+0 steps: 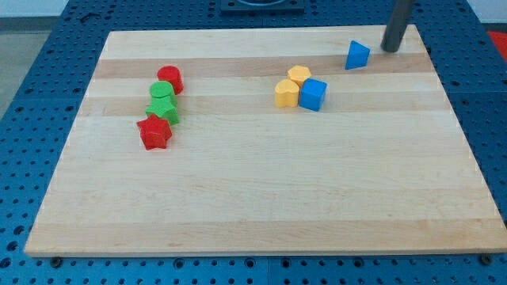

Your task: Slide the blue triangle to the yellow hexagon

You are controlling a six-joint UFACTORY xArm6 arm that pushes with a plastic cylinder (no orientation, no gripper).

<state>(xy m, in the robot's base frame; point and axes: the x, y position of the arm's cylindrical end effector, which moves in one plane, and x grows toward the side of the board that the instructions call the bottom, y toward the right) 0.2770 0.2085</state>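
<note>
The blue triangle (357, 55) lies near the view's top right of the wooden board (261, 198). My tip (390, 49) stands just to its right, a small gap apart. The yellow hexagon (299, 74) lies to the lower left of the triangle, in a tight cluster with a second yellow block (286, 93) and a blue cube (313, 94).
At the view's left lies a column of blocks: a red cylinder (169, 78), a green cylinder (162, 92), a green star (163, 108) and a red star (154, 132). The board's top edge runs just above my tip.
</note>
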